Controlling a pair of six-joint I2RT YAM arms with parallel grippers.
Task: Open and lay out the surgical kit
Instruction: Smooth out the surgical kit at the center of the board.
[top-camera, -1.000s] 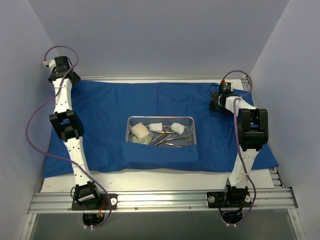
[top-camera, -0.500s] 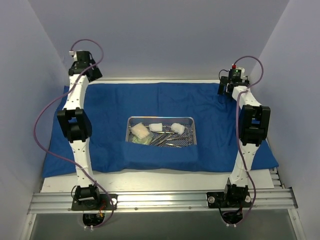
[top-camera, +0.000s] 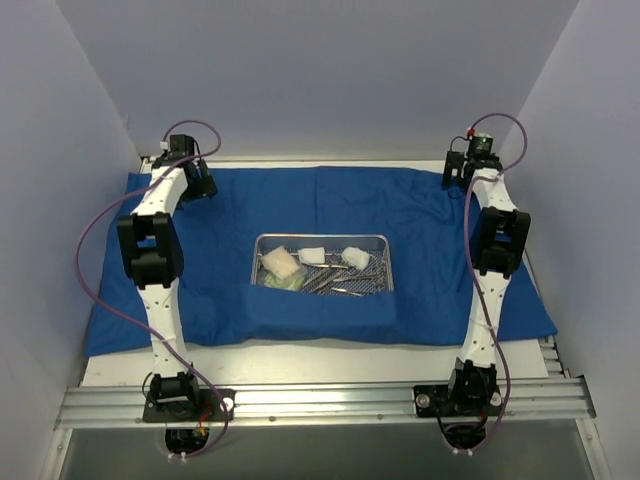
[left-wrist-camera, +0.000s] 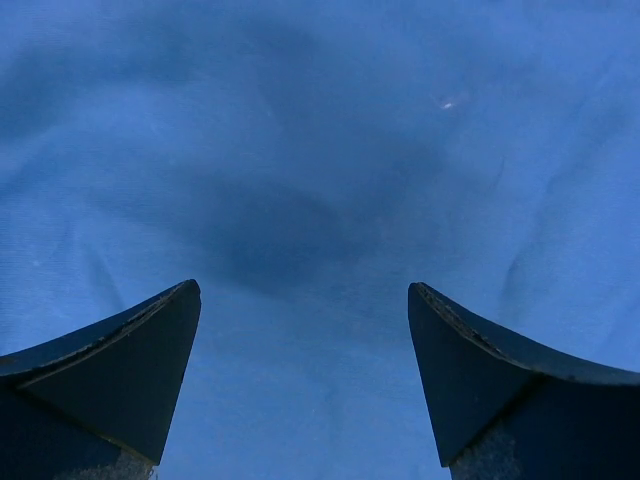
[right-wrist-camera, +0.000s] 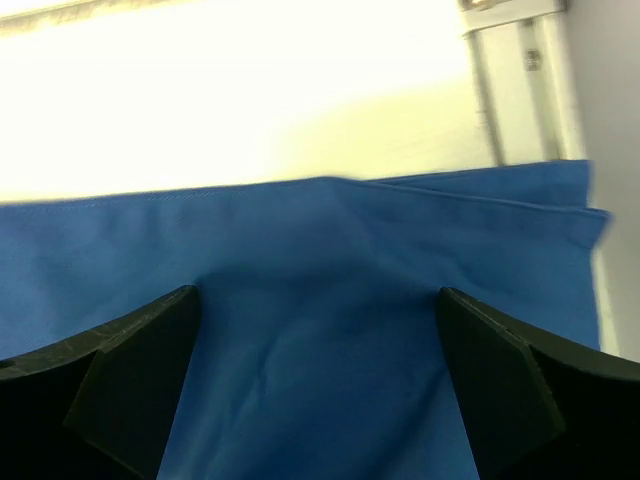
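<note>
Two grippers hang over the far corners of the blue drape (top-camera: 400, 205), both with fingers apart and holding nothing; the left gripper (left-wrist-camera: 300, 290) looks down on bare cloth between its wide tips, and the right gripper (right-wrist-camera: 315, 295) stands over the far right edge, where the white table (right-wrist-camera: 250, 100) begins just beyond the hem; the drape lies spread across the table, and the wire-mesh tray (top-camera: 320, 236) sits in its middle with the white gauze pads (top-camera: 313, 254) and the steel instruments (top-camera: 340, 282) inside it, well apart from both grippers; I judge that the step in hand is the spreading of the far side of the wrap, and that it is nearly done; to do it well, each arm should rise straight from the cloth, so that no fingertip catches the fabric and drags it toward the tray; the far right corner deserves a check, because in the right wrist view its edge seems doubled over; a low ridge of cloth also lies along the near side of the tray, and it is better flattened before any instrument is laid out, since small tools can tilt on a wrinkle.
</note>
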